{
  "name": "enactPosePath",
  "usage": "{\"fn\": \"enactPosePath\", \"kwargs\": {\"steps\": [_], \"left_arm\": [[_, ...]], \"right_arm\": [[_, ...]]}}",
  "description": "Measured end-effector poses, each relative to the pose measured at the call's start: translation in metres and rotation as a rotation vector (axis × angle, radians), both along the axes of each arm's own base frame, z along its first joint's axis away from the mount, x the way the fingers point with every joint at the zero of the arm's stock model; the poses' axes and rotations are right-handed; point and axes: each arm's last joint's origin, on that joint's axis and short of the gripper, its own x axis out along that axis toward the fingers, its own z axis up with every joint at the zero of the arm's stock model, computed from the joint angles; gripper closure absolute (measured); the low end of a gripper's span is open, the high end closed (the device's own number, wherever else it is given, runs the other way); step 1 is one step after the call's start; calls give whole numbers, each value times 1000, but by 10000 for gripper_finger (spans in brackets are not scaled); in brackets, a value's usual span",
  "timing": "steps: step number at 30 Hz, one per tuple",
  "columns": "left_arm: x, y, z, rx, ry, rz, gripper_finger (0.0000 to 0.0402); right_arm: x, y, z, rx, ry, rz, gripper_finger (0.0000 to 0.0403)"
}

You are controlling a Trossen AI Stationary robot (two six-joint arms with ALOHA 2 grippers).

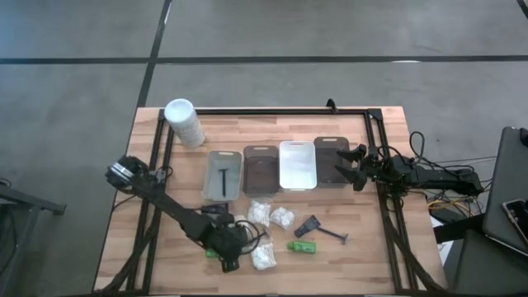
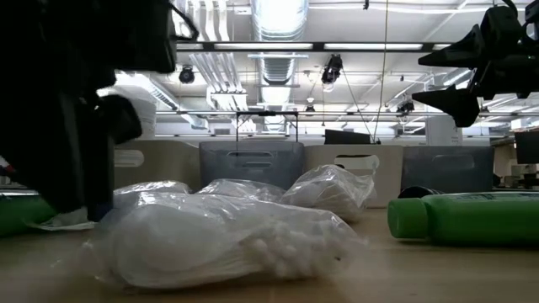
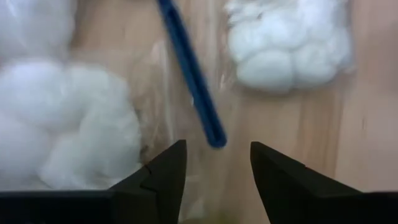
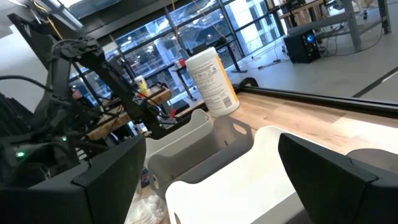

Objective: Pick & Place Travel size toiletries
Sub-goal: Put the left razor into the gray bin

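Observation:
Three white crinkly packets lie on the table: two [image 1: 260, 211] [image 1: 282, 218] near the middle and one [image 1: 264, 259] nearer the front edge. A green bottle [image 1: 303, 246] lies on its side beside a dark razor [image 1: 320, 229]. Another razor [image 1: 223, 176] lies in the grey tray. My left gripper [image 1: 233, 260] points down, open, over clear packet plastic with a blue strip [image 3: 189, 74] between cotton-filled packets [image 3: 62, 124]. A second green bottle [image 2: 17, 215] lies next to it. My right gripper [image 1: 355, 165] hangs open above the dark tray [image 1: 330, 148]. My left gripper [image 3: 214, 168] comes from above, pointing down, with one open finger on either side of the clear plastic near the blue strip's end [image 3: 214, 137]. I cannot tell whether the fingers touch the plastic.
Several trays stand in a row at mid-table: grey [image 1: 208, 177], brown [image 1: 261, 169], white [image 1: 297, 163] and dark. A tall white cylindrical container [image 1: 183, 122] stands at the far left. Black frame rails [image 1: 272, 111] run along the table's far and side edges.

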Motion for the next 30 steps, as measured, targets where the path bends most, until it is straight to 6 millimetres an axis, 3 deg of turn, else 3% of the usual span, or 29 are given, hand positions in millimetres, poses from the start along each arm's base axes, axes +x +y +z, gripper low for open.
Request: {"fn": "enactPosePath", "kwargs": {"steps": [6, 23, 30], "left_arm": [[0, -3, 5, 105, -72, -26, 232], [5, -8, -17, 77, -48, -18, 236], [10, -4, -20, 83, -52, 1, 281]], "right_arm": [[0, 0, 0, 0, 0, 0, 39], [0, 0, 0, 0, 0, 0, 39], [0, 0, 0, 0, -1, 0, 39]]}}
